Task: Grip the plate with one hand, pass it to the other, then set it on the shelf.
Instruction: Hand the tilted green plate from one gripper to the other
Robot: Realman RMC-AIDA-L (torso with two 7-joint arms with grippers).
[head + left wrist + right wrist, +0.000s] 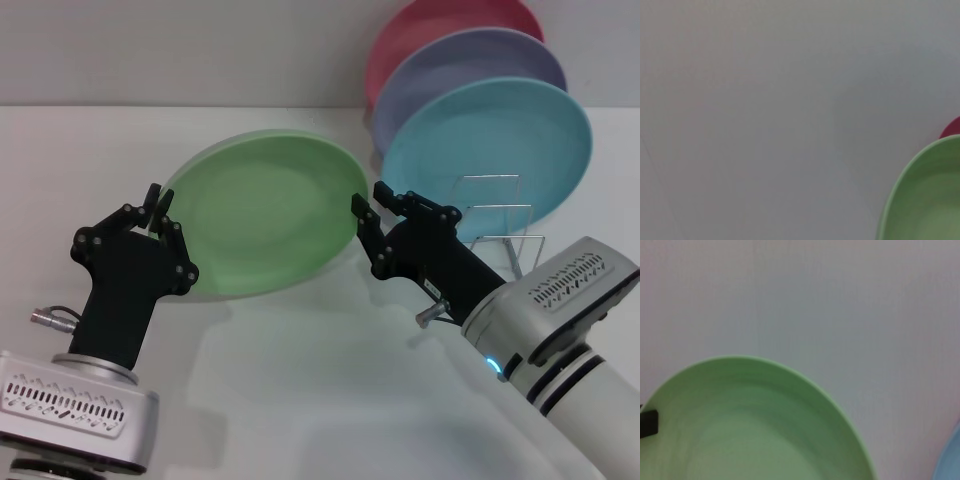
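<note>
The green plate [265, 215] hangs tilted between both grippers, the left fingers [160, 207] pinching one rim and the right fingers [366, 222] clamped on the opposite rim.

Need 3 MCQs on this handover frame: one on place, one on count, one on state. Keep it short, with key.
1. Where is the green plate?
A. flat on the table
B. held up between the two pincers
C. standing in the wire shelf

2. How many plates stand at the shelf?
A. one
B. two
C. three

3. How does the left pincer stand?
A. at the plate's left rim, the plate off the table
B. parked away from the plate
C. gripping the blue plate

Key:
1 B: the left pincer is at one edge and the right pincer at the other, with the plate tilted in the air.
2 C: the pink plate, the lavender plate and the blue plate lean there in a row.
3 A: its fingers meet the green rim in the head view.
</note>
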